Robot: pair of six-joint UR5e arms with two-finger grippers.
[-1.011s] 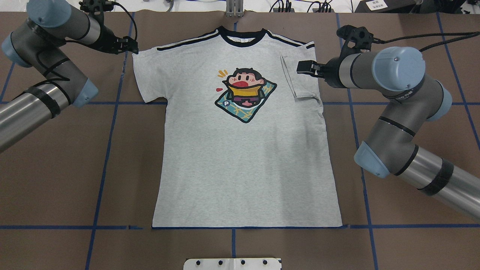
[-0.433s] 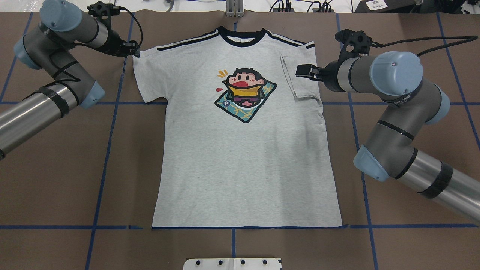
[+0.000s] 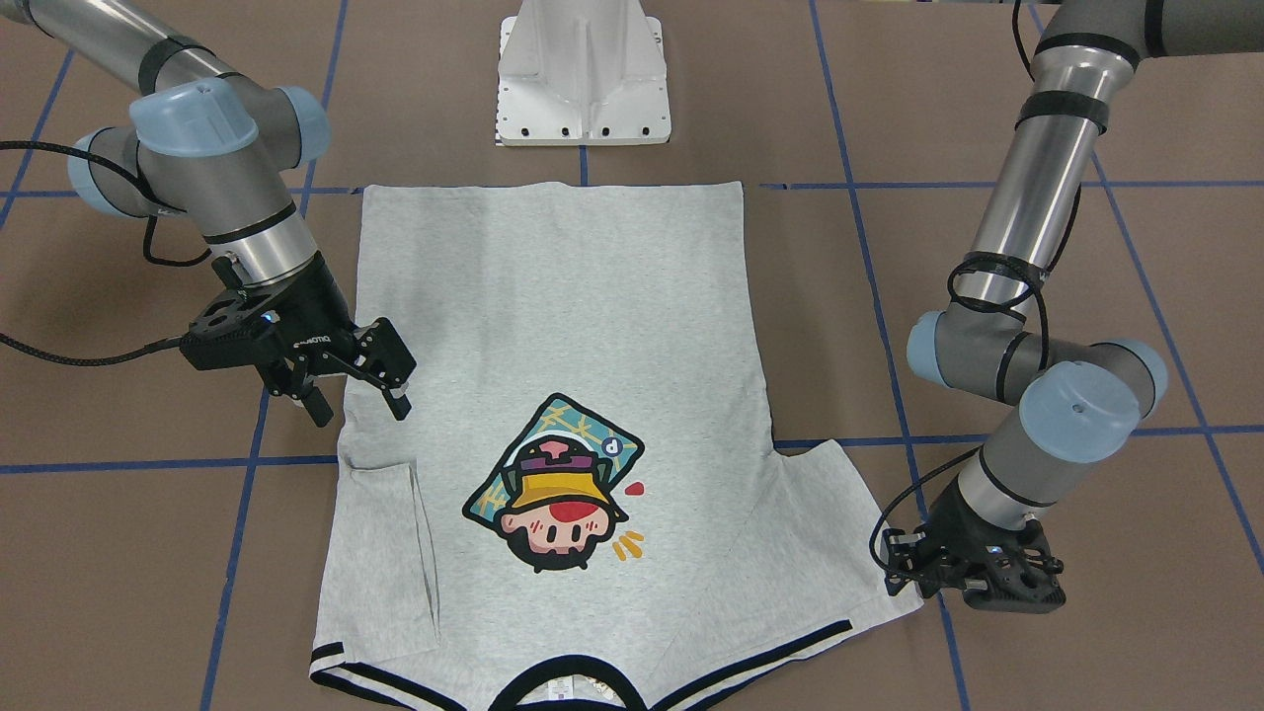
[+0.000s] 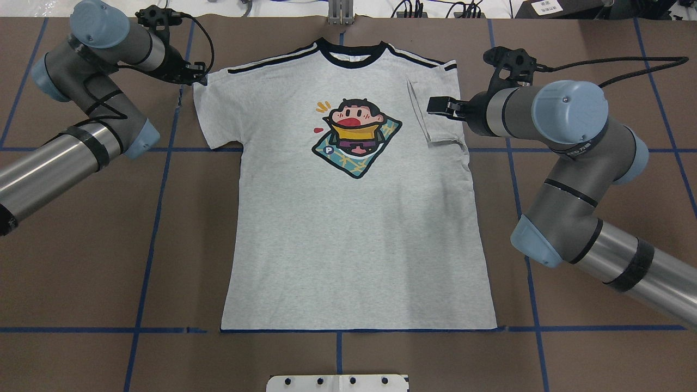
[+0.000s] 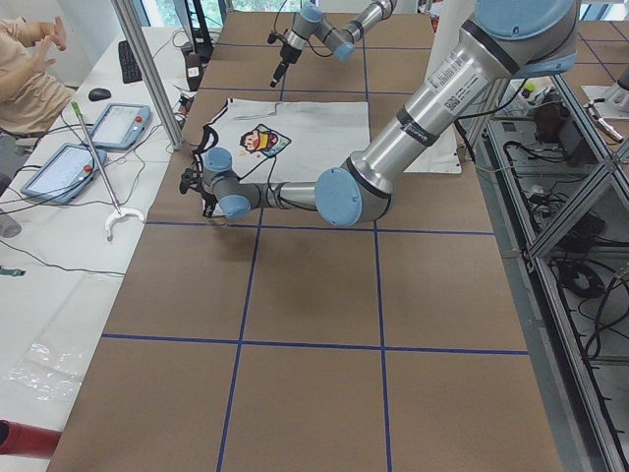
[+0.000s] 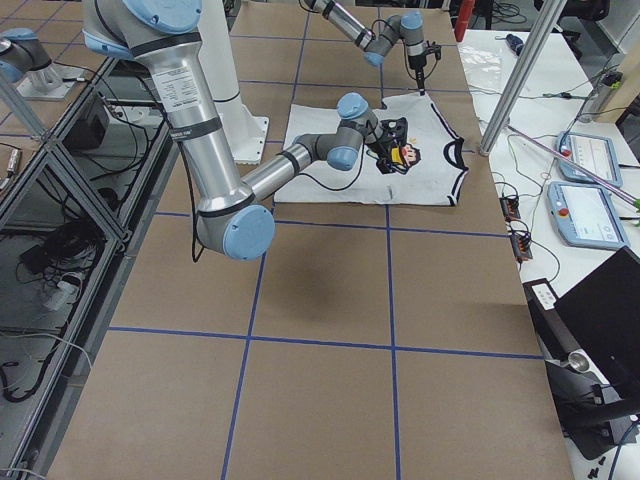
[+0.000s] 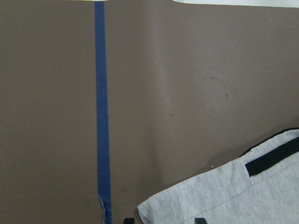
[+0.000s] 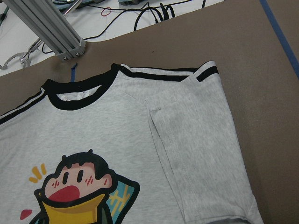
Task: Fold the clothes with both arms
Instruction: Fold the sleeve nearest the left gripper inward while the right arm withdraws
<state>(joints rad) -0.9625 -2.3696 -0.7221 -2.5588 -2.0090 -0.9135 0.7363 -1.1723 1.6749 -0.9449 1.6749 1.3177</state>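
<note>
- T-shirt (image 4: 354, 228), light grey with a cartoon print, lies flat and face up on the brown table (image 4: 81, 245). It lies straight out from the white pedestal (image 3: 583, 74), hem nearest the pedestal, collar (image 4: 351, 57) farthest.
- Beyond the hem, to the pedestal's right-arm side, the right gripper (image 3: 357, 400) hovers over the shirt's side edge. Its fingers are spread wide and hold nothing.
- Just farther out, the folded sleeve (image 4: 435, 114) lies turned in over the chest.
- Farther still, on the pedestal's other side, the left gripper (image 3: 901, 581) sits low at the corner of the spread sleeve (image 3: 829, 533). Its fingers are apart, and the corner lies between them.
- Likely step: pinch that corner. It is best to catch both layers, lift slightly, then carry the sleeve inward to match the folded one without dragging the body.
</note>
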